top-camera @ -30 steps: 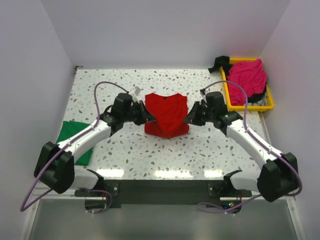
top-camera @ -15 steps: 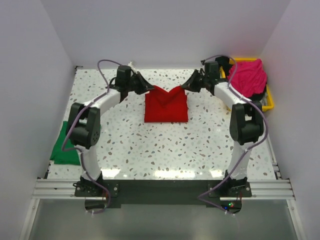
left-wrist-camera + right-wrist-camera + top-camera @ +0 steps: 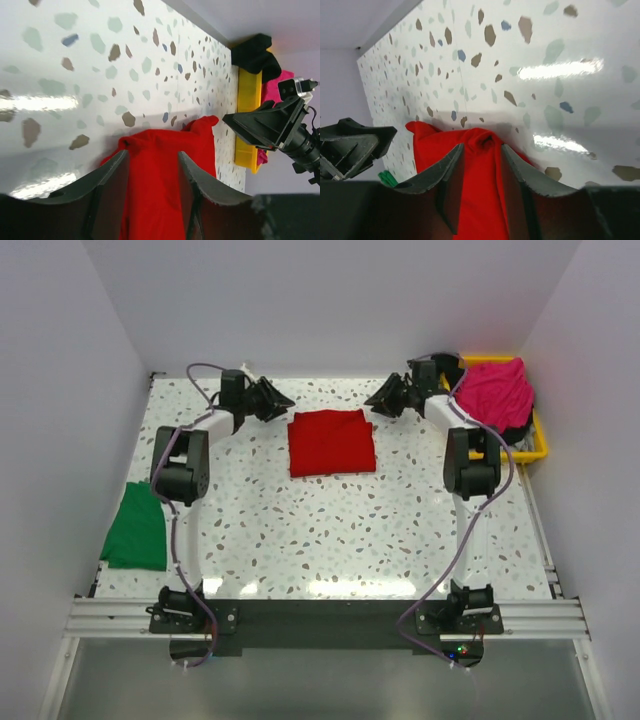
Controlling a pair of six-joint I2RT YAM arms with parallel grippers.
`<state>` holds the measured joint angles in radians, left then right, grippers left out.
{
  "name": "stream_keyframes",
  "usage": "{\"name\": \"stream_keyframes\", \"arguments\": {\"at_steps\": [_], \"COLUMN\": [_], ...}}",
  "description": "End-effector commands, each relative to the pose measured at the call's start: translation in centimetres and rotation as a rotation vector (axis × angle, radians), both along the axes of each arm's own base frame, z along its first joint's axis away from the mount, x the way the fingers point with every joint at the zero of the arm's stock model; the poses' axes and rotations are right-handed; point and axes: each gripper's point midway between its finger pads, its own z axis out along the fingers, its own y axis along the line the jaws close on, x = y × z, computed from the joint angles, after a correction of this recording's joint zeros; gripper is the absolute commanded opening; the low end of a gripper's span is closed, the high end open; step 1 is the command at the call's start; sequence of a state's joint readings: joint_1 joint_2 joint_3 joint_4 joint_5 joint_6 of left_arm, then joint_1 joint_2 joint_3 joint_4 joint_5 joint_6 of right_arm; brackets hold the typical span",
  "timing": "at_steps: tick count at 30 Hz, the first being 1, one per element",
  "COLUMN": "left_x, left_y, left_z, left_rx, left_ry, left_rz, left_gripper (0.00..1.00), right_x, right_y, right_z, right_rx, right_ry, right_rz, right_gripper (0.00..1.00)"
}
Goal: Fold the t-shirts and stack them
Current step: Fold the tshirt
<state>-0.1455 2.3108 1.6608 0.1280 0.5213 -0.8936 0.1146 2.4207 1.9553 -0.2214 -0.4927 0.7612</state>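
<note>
Between the spread left claw (image 3: 285, 400) and spread right claw (image 3: 372, 401), the folded red t-shirt (image 3: 332, 442) looks free, so lift both straight up to avoid dragging its corners.

Robot lab, white enclosure walls (image 3: 330, 300), speckled table (image 3: 330, 530)

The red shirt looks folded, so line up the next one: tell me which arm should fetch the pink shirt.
Right. The right gripper hovers at the red shirt's edge nearest the yellow tray holding the pink shirt, jaws open and empty. The left gripper sits across the red shirt, farther away.
</note>
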Motion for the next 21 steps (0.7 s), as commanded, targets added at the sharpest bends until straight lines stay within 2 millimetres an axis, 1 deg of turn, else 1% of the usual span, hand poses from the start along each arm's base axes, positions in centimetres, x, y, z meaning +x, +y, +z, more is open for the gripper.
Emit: {"name": "stream_keyframes", "arguments": {"at_steps": [1, 2, 3, 4, 5, 6, 7, 8, 9, 10, 11, 12, 13, 14, 15, 16, 17, 18, 19, 20, 21], "left_x": [1.9, 1.8, 1.6, 1.3, 1.0, 0.7, 0.1, -0.3, -0.6, -1.0, -1.6, -2.0, -2.3, -2.9, -3.3, -3.6, -4.2, -4.5, -4.8, -5.2, -5.6], "left_y": [2.7, 3.2, 3.4, 3.5, 3.2, 2.8, 2.6, 1.7, 1.2, 0.7, -0.4, -1.1, -1.8, -3.1, -3.6, -4.1, -5.0, -5.3, -5.6, -6.0, -5.8], "left_z": [6.8, 6.8, 6.8, 6.6, 6.7, 6.7, 6.6, 6.5, 6.4, 5.9, 5.7, 5.4, 5.1, 4.9, 4.4, 3.9, 3.7, 2.9, 2.3, 1.8, 0.6], "left_rx": [0.008, 0.009, 0.011, 0.014, 0.012, 0.011, 0.014, 0.017, 0.019, 0.02, 0.018, 0.015, 0.017, 0.016, 0.017, 0.016, 0.015, 0.015, 0.017, 0.023, 0.036], "left_ry": [-0.202, -0.201, -0.202, -0.194, -0.193, -0.199, -0.196, -0.193, -0.191, -0.179, -0.175, -0.172, -0.168, -0.163, -0.156, -0.145, -0.141, -0.131, -0.119, -0.109, -0.081], "left_rz": [0.02, 0.027, 0.03, 0.035, 0.03, 0.024, 0.021, 0.007, 0.0, -0.007, -0.027, -0.043, -0.051, -0.076, -0.086, -0.094, -0.11, -0.113, -0.119, -0.122, -0.111], "left_gripper": [0.48, 0.5, 0.52, 0.52, 0.52, 0.5, 0.49, 0.47, 0.41, 0.37, 0.34, 0.28, 0.25, 0.22, 0.18, 0.17, 0.14, 0.11, 0.11, 0.1, 0.07], "right_x": [1.5, 1.1, 0.9, 0.5, 0.0, -0.3, -0.7, -1.2, -1.5, -2.0, -2.5, -2.7, -3.1, -3.6, -3.8, -4.2, -4.7, -4.9, -5.2, -5.6, -5.9], "right_y": [-1.4, -1.6, -1.7, -1.5, -1.4, -1.2, -0.5, -0.1, 0.5, 1.3, 1.8, 2.4, 3.3, 3.7, 4.1, 5.0, 5.2, 5.4, 5.6, 5.2, 5.2], "right_z": [6.3, 5.9, 6.2, 7.2, 7.0, 7.1, 7.8, 7.2, 7.2, 7.1, 6.4, 6.1, 5.7, 4.7, 4.5, 4.0, 3.1, 2.7, 2.3, 1.1, 0.5], "right_rx": [-0.012, -0.029, -0.047, -0.058, -0.071, -0.086, -0.093, -0.098, -0.092, -0.087, -0.083, -0.079, -0.079, -0.078, -0.076, -0.075, -0.076, -0.078, -0.08, -0.094, -0.095], "right_ry": [-0.142, -0.138, -0.152, -0.172, -0.167, -0.18, -0.196, -0.186, -0.19, -0.188, -0.174, -0.177, -0.172, -0.151, -0.152, -0.145, -0.126, -0.121, -0.111, -0.087, -0.069], "right_rz": [0.005, 0.003, 0.01, 0.014, 0.018, 0.032, 0.048, 0.059, 0.08, 0.1, 0.113, 0.121, 0.137, 0.147, 0.154, 0.171, 0.179, 0.182, 0.182, 0.17, 0.167], "right_gripper": [0.4, 0.42, 0.42, 0.43, 0.43, 0.43, 0.43, 0.43, 0.41, 0.4, 0.4, 0.39, 0.38, 0.37, 0.36, 0.36, 0.35, 0.35, 0.34, 0.34, 0.34]}}
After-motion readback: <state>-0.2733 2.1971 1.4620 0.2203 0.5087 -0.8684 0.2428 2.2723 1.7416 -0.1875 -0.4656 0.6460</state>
